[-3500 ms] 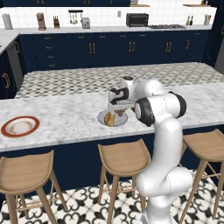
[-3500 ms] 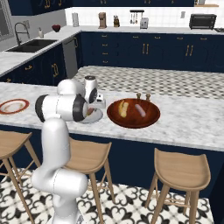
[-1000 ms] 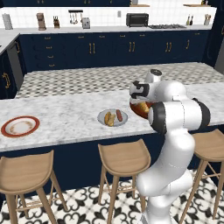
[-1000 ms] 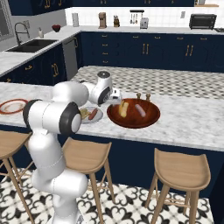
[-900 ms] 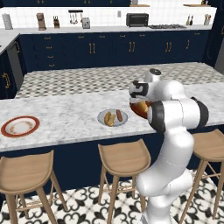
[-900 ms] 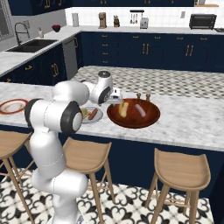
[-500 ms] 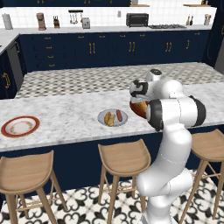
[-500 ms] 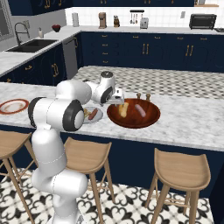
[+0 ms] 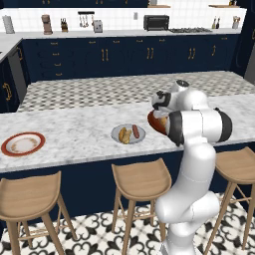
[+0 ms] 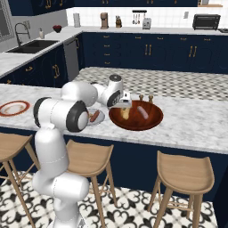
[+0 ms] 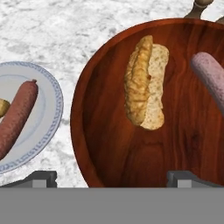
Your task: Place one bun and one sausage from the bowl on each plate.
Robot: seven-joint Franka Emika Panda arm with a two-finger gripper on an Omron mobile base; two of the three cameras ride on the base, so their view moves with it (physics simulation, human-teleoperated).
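Left base view: the grey plate [image 9: 128,134] beside the gripper [image 9: 158,105] already carried bun and sausage; the red-rimmed plate [image 9: 22,144] far off lay bare. Hand view: the wide-open, empty gripper [image 11: 111,177] hovered over the bowl [image 11: 100,144], its bun [image 11: 145,82] ahead and sausage [image 11: 211,74] alongside, both left to move

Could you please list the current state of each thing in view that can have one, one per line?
Gripper: open, holding nothing, above the bowl's near rim.
Bowl: holds one bun and one pale sausage.
Bun: split, lying in the bowl, not gripped.
Pale sausage: lying in the bowl beside the bun.
Grey plate: already holds a bun and a red-brown sausage.
Red-rimmed plate: no food on it yet.
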